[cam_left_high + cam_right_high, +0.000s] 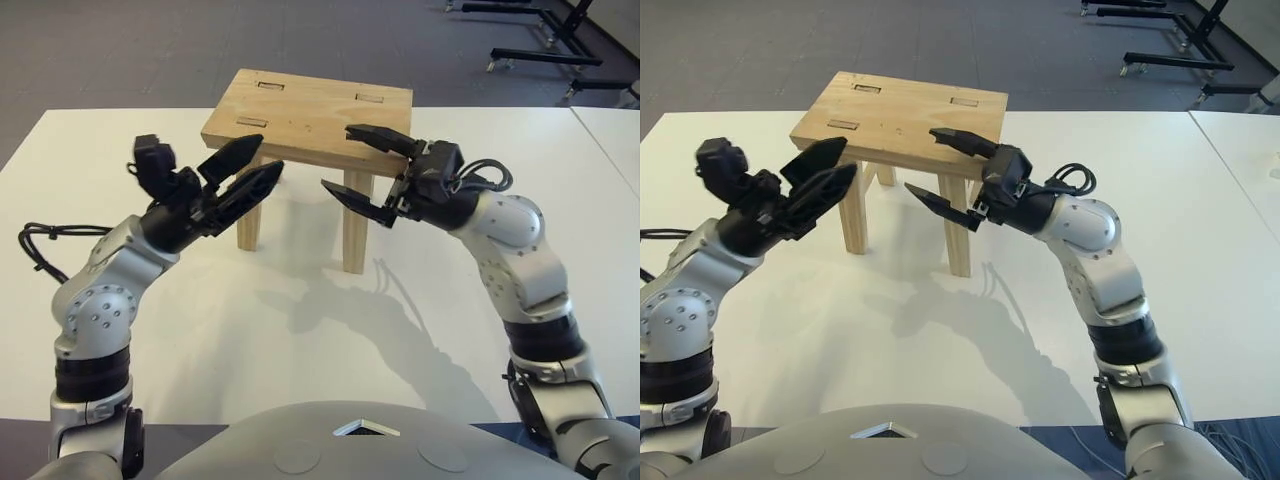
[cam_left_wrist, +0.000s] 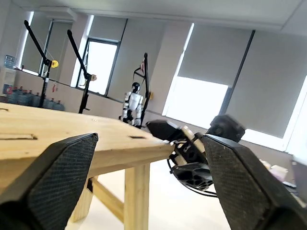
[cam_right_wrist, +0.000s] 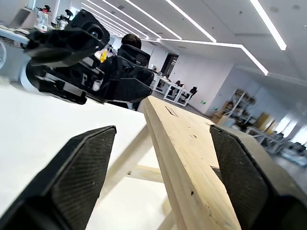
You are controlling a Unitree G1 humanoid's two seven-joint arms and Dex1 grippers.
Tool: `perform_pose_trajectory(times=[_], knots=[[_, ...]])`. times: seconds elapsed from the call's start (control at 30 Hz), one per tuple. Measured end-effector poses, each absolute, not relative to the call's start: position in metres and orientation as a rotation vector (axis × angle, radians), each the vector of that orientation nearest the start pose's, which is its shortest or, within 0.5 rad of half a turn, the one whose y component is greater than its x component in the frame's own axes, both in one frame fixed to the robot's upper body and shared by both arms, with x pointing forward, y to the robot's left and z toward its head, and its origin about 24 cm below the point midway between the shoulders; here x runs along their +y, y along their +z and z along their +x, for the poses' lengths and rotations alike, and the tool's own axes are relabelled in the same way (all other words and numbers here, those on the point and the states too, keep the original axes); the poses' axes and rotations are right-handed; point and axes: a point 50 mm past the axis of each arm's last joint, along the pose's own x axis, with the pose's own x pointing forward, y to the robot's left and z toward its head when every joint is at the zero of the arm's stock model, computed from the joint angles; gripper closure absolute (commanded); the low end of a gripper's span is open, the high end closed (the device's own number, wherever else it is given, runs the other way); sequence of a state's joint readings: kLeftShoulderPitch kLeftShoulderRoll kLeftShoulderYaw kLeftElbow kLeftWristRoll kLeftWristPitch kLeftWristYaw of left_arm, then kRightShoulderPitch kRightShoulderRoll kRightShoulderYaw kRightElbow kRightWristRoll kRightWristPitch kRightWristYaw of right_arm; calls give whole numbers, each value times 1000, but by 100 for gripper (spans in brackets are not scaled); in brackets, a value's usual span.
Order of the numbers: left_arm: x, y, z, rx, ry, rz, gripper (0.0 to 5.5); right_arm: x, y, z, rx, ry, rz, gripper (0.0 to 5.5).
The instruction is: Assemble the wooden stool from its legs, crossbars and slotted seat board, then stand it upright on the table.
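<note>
- The wooden stool [image 1: 300,110] stands upright and assembled on the white tabletop [image 1: 300,340], toward its far middle.
- Its slotted seat board [image 1: 320,120] lies flat on top, with four slots showing in its face. Two pale legs [image 1: 356,225] at the near side reach down to the tabletop, and a crossbar [image 2: 108,199] runs between legs under the seat.
- The right tool [image 1: 338,158] is spread wide around the seat's near right corner. One finger is above the board's edge and the other below it, just beside the near right leg. It grips nothing.
- The left tool [image 1: 268,158] is wide open at the seat's near left corner. Its tips are close to the board's edge and it holds nothing.
- The two tools face each other across the stool's near side, apart from each other.
- A black cable [image 1: 45,245] loops in the air by the left arm.
- A second white table [image 1: 610,130] adjoins at the right.
- Black wheeled frames [image 1: 545,50] stand on the grey floor beyond.
</note>
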State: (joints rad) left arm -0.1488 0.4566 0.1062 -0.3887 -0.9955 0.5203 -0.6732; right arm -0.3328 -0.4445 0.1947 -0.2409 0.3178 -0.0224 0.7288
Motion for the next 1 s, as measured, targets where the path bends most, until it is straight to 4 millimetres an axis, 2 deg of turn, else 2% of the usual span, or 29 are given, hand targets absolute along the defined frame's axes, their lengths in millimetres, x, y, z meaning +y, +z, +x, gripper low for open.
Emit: perform_pose_trajectory(times=[0.13, 0.2, 0.3, 0.43, 0.57, 0.67, 0.87, 1.0], knots=[[159, 138, 281, -83, -958, -345, 149, -107, 162, 292, -483, 926, -389, 190], [165, 132, 312, -67, -887, -304, 149, -98, 162, 306, -528, 885, -405, 190], [172, 139, 340, -107, -831, -272, 149, -87, 158, 322, -551, 835, -425, 190], [172, 139, 338, -126, -856, -270, 149, -93, 156, 327, -589, 790, -471, 190], [173, 148, 331, -201, -871, -270, 149, -114, 153, 334, -571, 691, -571, 190], [173, 145, 326, -215, -865, -291, 149, -117, 152, 339, -581, 635, -624, 190], [165, 150, 320, -265, -865, -308, 149, -130, 145, 348, -557, 468, -657, 190], [159, 149, 315, -281, -862, -328, 149, -138, 139, 352, -536, 389, -742, 190]])
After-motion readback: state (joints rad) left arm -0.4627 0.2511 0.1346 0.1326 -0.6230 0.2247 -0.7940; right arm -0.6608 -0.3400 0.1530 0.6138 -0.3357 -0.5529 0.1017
